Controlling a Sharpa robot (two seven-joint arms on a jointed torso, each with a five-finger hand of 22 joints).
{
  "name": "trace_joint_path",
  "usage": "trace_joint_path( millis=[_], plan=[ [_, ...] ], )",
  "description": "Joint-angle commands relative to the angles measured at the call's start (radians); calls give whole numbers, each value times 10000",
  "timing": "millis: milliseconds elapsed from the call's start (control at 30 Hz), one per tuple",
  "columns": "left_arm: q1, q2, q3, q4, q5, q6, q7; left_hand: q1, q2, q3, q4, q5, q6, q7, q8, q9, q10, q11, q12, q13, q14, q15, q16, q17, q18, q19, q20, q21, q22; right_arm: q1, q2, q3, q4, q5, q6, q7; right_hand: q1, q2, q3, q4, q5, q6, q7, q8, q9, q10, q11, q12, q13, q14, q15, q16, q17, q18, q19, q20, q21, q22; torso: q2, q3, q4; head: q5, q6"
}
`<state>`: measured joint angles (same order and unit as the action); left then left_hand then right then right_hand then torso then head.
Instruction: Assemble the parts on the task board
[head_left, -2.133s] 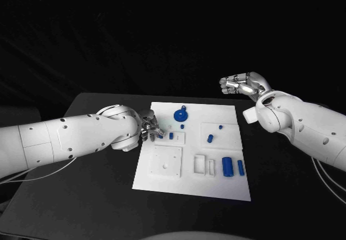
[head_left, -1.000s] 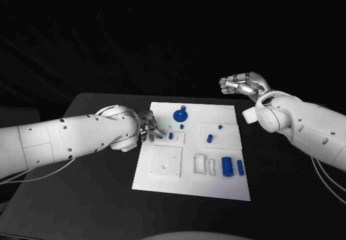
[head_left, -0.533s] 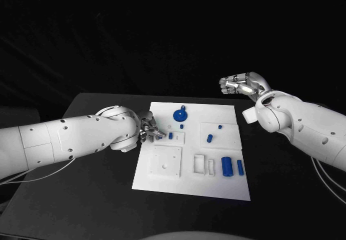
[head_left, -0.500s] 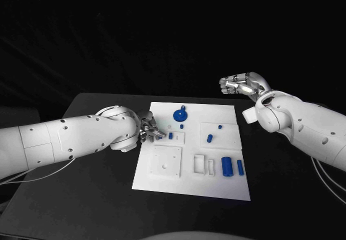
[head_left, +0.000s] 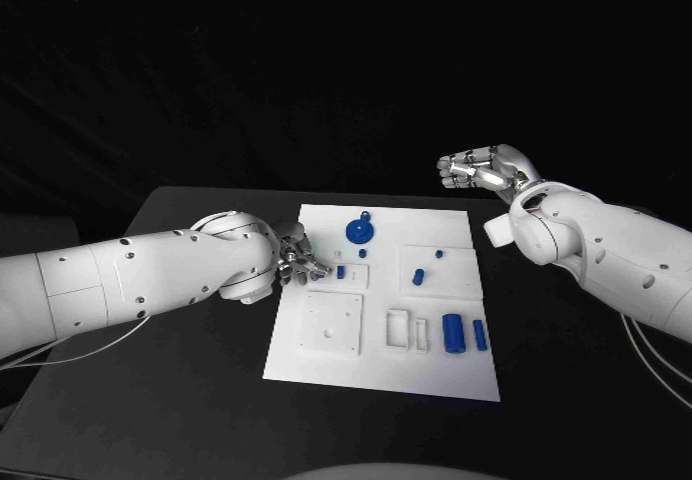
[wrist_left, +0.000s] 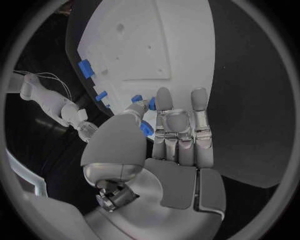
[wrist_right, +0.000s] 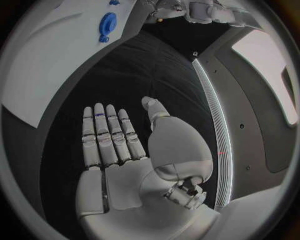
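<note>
My left hand (head_left: 297, 256) sits at the left edge of the task board (head_left: 387, 380), its thumb and a finger pinching a small blue part (wrist_left: 147, 128) just above the board's surface. My right hand (head_left: 483, 169) hangs beyond the board's far right corner, fingers apart and holding nothing. A blue round part (head_left: 359, 232) lies near the far edge, and two blue cylinders (head_left: 454, 333) lie side by side toward the right edge.

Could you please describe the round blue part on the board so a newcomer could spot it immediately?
Start at the white task board on the black table. Near its far edge lies the round blue disc-shaped part. It is the widest blue piece and the only circular one; the others are small pegs or cylinders.
</note>
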<state>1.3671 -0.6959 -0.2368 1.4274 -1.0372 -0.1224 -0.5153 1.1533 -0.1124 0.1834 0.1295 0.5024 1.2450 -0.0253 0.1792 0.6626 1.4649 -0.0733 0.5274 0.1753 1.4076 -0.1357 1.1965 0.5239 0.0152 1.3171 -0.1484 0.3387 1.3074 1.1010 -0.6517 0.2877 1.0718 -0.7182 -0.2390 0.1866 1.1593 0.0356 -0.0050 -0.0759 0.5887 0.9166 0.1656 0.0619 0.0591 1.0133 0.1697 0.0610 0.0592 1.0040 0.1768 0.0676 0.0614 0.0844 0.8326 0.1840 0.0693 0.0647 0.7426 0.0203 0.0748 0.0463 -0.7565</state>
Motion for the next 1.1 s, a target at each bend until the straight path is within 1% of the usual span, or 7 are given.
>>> trace_joint_path(
  millis=[33,167,267,367,800,900,1100],
  plan=[
    [-78,19,-58,-15,71,262,-93,39,-128,-20,140,-70,-28,-7,-11,4,496,27,-60,12,-36,-25,-37,-11,-129,24,-51,-61,163,-8,2,3,9,-16,139,75,26,-37,-22,63,43,20,13,-37,-10,-55,6,-22,-14,-52,4,-68,-15,190,-44,13,5,-17,3,-3,0,3,-2],
    [-78,21,-58,-34,80,174,-93,39,-243,-98,410,-106,-18,-5,-7,3,496,31,-78,11,-56,-20,-39,-11,-135,10,-47,-91,160,-11,4,3,2,-16,134,74,28,-45,-46,67,49,1,17,-39,-11,-54,7,-21,-14,-68,9,-68,-15,190,-63,18,5,-17,0,-5,5,-1,9],
    [-78,21,-58,-47,85,158,-95,10,-269,-120,454,-112,-15,0,-5,3,495,33,-82,11,-62,-19,-44,-12,-135,12,-46,-92,161,-13,5,3,1,-16,132,72,28,-45,-46,67,49,1,17,-39,-11,-54,7,-21,-14,-68,9,-68,-15,190,-63,18,5,-17,0,-3,6,0,6],
    [-78,20,-58,-57,89,139,-97,-63,-365,-183,577,-131,-6,4,-2,1,495,35,-88,14,-63,-18,-45,-13,-138,11,-46,-103,161,-16,6,3,-3,-16,127,71,28,-45,-46,67,49,1,17,-39,-11,-54,7,-21,-14,-68,9,-68,-15,190,-63,18,5,-17,2,-3,8,0,0],
    [-78,10,-57,-96,100,83,-110,-232,-507,-248,854,-203,21,16,4,0,494,42,-95,25,-69,-19,-54,-13,-143,16,-48,-123,162,-26,12,2,-14,-16,129,67,30,-44,-56,69,46,-16,19,-39,-12,-63,12,-22,-14,-79,13,-67,-15,191,-91,20,3,-18,1,-1,0,8,0],
    [-78,8,-57,-106,108,77,-117,-306,-579,-300,990,-235,24,22,5,2,494,46,-109,28,-79,-14,-66,-15,-148,14,-47,-132,164,-28,12,2,-14,-16,131,65,33,-46,-73,66,53,-20,19,-40,-12,-67,14,-23,-15,-94,17,-69,-15,189,-151,26,-5,-24,0,1,-1,1,3],
    [-78,3,-56,-123,114,49,-133,-382,-618,-332,1178,-296,29,29,15,17,493,49,-107,39,-79,-14,-64,-11,-148,16,-48,-140,163,-30,10,2,-15,-16,129,61,20,-42,-81,78,43,-14,19,-39,-12,-64,13,-21,-14,-101,18,-67,-15,190,-145,28,-3,-21,2,3,1,1,4]
  ],
)
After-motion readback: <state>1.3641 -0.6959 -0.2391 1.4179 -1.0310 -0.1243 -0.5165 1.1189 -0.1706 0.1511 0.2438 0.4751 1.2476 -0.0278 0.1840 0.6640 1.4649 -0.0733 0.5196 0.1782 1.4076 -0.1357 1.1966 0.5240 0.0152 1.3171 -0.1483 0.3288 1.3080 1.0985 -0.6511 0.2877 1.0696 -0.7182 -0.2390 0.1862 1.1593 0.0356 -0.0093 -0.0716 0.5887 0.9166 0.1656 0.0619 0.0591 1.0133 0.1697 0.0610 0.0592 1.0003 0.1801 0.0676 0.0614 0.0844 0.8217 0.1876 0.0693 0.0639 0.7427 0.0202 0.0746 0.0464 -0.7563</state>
